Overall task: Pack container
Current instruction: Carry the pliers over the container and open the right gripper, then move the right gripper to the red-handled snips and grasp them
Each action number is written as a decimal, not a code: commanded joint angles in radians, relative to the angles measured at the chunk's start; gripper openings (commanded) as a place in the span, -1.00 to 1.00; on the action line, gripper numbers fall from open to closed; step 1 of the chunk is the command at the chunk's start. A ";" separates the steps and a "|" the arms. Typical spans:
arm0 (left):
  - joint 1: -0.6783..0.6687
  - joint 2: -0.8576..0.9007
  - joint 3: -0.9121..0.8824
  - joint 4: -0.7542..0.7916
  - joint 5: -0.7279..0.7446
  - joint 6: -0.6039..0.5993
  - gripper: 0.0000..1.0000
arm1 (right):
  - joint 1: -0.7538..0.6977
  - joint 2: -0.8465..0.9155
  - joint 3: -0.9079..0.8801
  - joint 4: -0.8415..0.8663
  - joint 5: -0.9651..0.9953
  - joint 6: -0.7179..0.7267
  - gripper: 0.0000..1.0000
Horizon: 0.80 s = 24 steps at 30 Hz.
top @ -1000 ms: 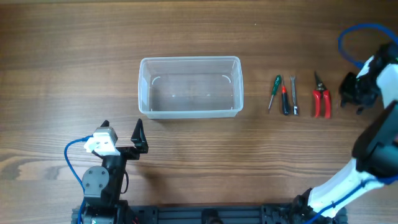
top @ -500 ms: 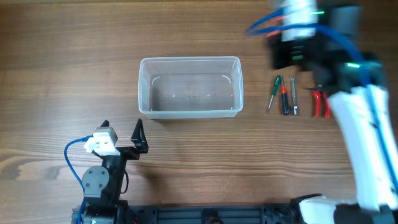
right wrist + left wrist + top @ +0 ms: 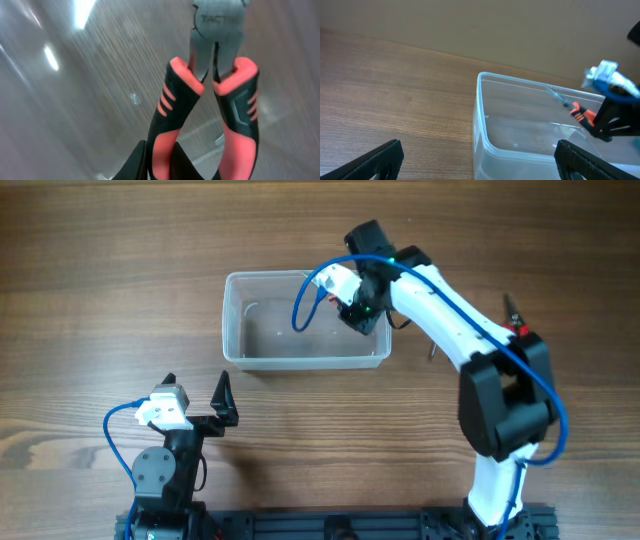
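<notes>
Right hand (image 3: 362, 308) above right end of clear rectangular plastic container (image 3: 232, 330).
It clamps red-and-black-handled pliers (image 3: 170, 100), nose toward container's left end; left hand (image 3: 196, 388) open, near front-left corner.

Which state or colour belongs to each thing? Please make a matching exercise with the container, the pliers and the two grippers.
Things:
1. container
2. pliers
3. left gripper
4. right gripper

States:
a. open, holding nothing
b. red and black handles
c. clear plastic
d. shut on a tool, over the container's right end

Pairs: 1-c, 2-b, 3-a, 4-d
</notes>
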State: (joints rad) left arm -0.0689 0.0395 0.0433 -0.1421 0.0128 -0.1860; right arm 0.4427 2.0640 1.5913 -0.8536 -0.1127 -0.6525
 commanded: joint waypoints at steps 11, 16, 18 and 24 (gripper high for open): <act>0.006 -0.004 -0.006 0.000 -0.003 -0.012 1.00 | 0.057 -0.062 0.011 -0.007 0.226 0.024 -0.04; 0.006 -0.005 -0.006 0.000 -0.003 -0.012 0.99 | 0.048 -0.291 0.035 0.006 0.227 0.265 0.05; 0.006 -0.005 -0.006 0.000 -0.003 -0.012 1.00 | 0.011 -0.390 0.035 0.035 0.259 0.339 0.28; 0.006 -0.005 -0.006 0.000 -0.003 -0.012 1.00 | -0.325 -0.553 0.035 -0.002 0.314 0.624 0.46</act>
State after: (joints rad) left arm -0.0689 0.0395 0.0433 -0.1417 0.0128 -0.1860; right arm 0.2855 1.5105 1.6325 -0.8028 0.1501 -0.2497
